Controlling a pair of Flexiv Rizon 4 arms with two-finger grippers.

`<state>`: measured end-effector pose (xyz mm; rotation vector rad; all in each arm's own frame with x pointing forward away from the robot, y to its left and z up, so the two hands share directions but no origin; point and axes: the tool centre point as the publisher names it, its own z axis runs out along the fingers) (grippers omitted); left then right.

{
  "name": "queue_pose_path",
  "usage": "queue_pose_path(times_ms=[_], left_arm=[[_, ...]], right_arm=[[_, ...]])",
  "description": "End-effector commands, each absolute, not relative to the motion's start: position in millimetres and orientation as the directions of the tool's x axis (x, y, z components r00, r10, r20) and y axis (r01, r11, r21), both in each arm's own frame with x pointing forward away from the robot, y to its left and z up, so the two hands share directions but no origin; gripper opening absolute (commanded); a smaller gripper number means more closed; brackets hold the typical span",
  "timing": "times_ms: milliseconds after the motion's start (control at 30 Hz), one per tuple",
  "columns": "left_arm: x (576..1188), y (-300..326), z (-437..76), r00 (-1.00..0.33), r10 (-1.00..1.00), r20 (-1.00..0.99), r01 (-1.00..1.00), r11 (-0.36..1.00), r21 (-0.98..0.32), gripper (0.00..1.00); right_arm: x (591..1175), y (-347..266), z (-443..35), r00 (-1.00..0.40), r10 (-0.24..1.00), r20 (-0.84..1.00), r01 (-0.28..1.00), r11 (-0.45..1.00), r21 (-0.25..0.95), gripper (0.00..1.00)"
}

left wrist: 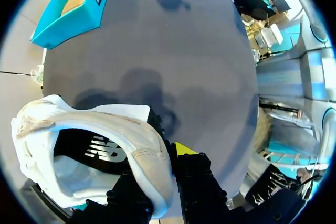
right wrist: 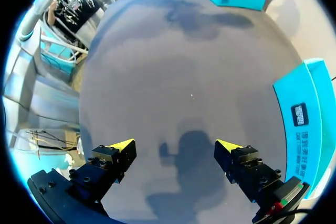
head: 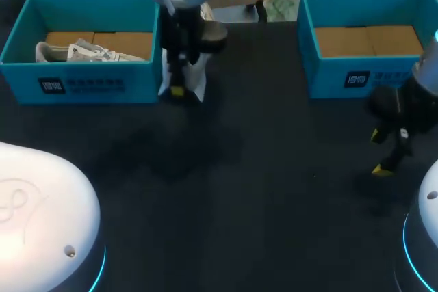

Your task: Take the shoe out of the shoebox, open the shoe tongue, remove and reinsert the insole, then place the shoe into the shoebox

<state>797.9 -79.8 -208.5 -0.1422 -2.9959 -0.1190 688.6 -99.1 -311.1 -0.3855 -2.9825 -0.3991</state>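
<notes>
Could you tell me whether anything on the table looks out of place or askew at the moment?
Nothing looks spilled or damaged. The one oddity is the white shoe, held on end beside the left shoebox, pinched by its collar in the left tool rather than lying flat.

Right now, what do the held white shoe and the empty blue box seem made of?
The white shoe looks like smooth matte leather or synthetic, with stitched seams and soft fabric lining. The empty blue box is probably printed cardboard: thin walls, bare brown floor.
</notes>
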Motion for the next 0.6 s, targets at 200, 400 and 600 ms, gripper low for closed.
queue_pose_path(times_ms=[200, 400, 600], left_arm=[[843, -44, -186, -0.979, 0.101, 0.178, 0.116, 0.99, 0.08, 0.0], [869, -12, -159, -0.977, 0.106, 0.186, 0.12, 0.991, 0.065, 0.0], [894, 6, -142, -0.98, 0.085, 0.182, 0.104, 0.99, 0.098, 0.0]], right_arm=[[689, -111, -310, -0.96, 0.231, 0.159, 0.264, 0.934, 0.238, 1.0], [689, -111, -310, -0.96, 0.231, 0.159, 0.264, 0.934, 0.238, 1.0], [689, -111, -310, -0.96, 0.231, 0.159, 0.264, 0.934, 0.238, 1.0]])
